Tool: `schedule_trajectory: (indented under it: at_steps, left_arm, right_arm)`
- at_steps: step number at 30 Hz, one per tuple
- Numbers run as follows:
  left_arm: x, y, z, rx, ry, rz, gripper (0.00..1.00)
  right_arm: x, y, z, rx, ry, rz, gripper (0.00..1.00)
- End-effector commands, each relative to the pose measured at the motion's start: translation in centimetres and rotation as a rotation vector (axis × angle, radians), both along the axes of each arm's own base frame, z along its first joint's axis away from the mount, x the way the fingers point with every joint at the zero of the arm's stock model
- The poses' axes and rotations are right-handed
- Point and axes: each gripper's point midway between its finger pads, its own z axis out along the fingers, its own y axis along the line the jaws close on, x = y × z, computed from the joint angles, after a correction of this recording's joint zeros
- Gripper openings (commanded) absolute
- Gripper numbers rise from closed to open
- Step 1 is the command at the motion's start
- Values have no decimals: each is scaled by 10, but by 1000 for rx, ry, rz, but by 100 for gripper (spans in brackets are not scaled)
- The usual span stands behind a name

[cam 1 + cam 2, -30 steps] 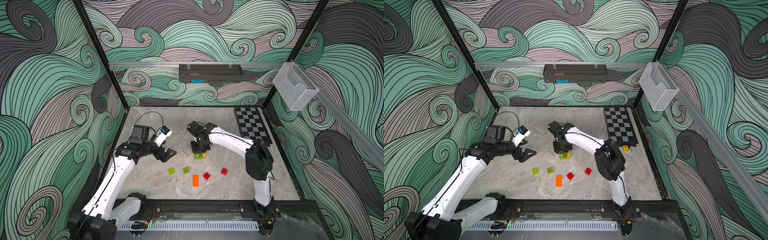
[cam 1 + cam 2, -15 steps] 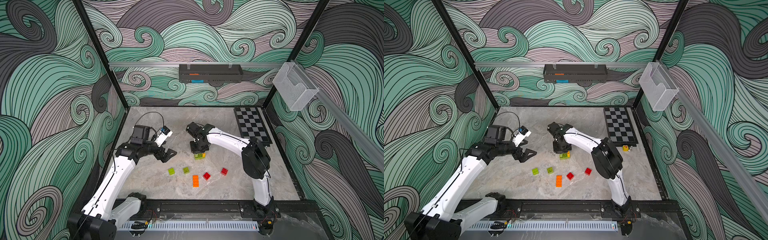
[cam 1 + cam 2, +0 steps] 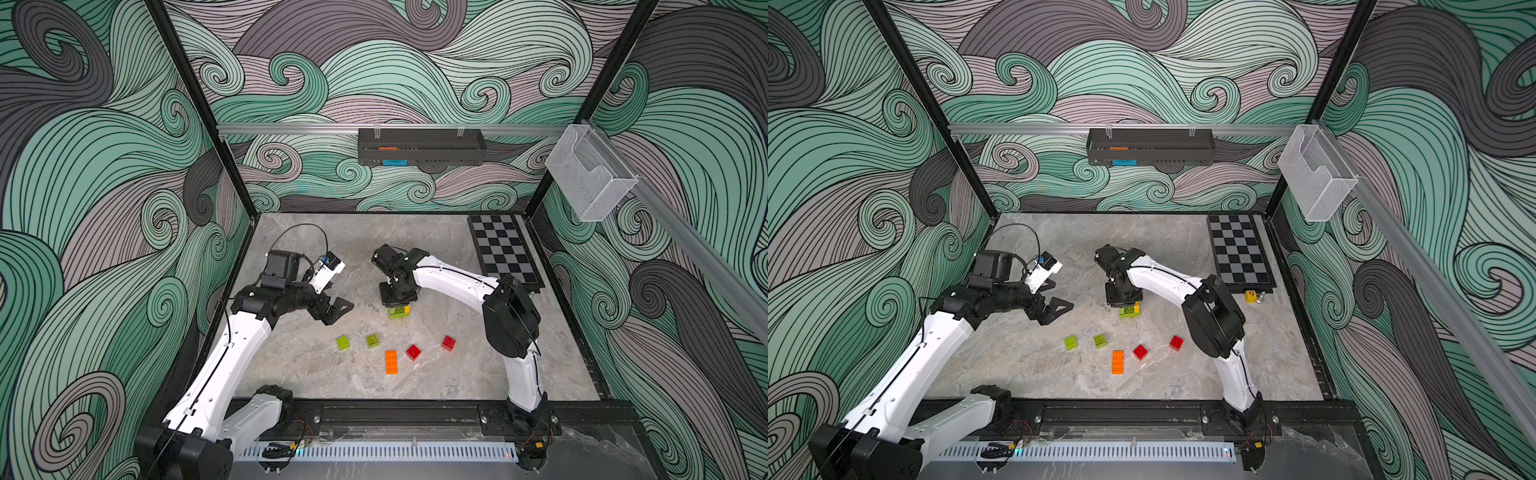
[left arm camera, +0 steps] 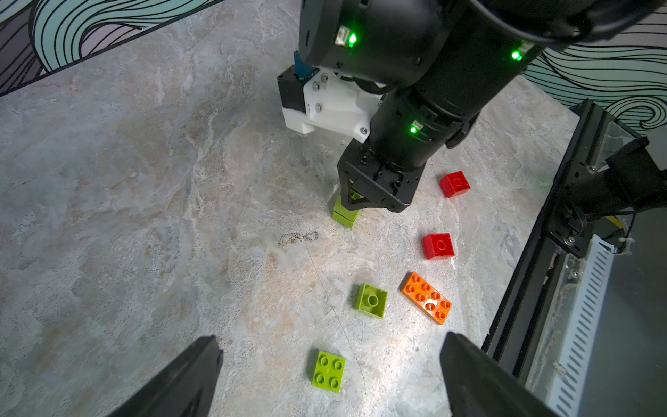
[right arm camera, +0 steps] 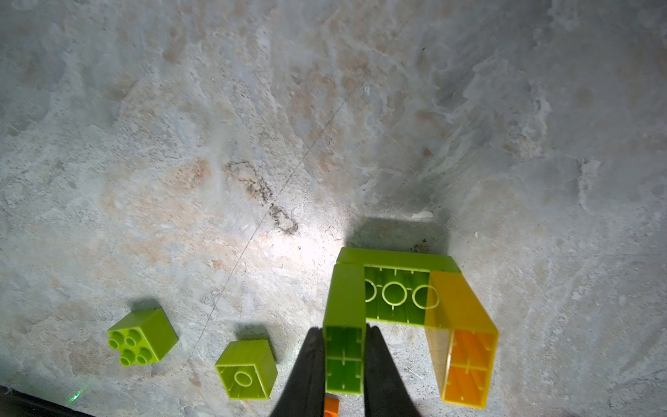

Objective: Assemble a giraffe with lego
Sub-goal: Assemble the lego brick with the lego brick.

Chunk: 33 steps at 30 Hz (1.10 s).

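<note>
- The right gripper [image 5: 344, 330] pinches the green leg [image 5: 344, 296] of the part-built giraffe [image 5: 395, 259], which is turned legs-up with its yellow leg [image 5: 454, 303] alongside.
- The giraffe seems to rest on the marble table [image 3: 291, 374].
- The left gripper [image 4: 330, 337] hangs spread wide, well apart.
- Two green bricks [image 3: 343, 343], the orange brick [image 3: 391, 362] and two red bricks [image 3: 413, 351] lie loose nearby.

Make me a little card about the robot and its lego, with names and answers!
Built so far: long green brick with a green leg and a yellow leg, legs pointing up
Right fingers: shut on the green leg
Left fingers: open, empty, above the table
Loose green bricks: two
Loose red bricks: two
Loose orange brick: one
</note>
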Motion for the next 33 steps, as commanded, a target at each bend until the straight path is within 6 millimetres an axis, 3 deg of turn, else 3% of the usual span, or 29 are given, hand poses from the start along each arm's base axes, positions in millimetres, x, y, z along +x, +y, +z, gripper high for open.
schedule_trajectory:
  at_steps: [1, 17, 33]
  left_arm:
    - [-1, -1, 5, 1, -30, -15, 99]
    - [-1, -1, 5, 2, -31, -15, 99]
    - [-1, -1, 4, 4, -31, -16, 99]
  right_arm:
    - [-15, -5, -17, -42, 56, 33, 0]
    - [-20, -16, -11, -104, 46, 92, 0]
    - [-29, -27, -20, -146, 64, 50, 0]
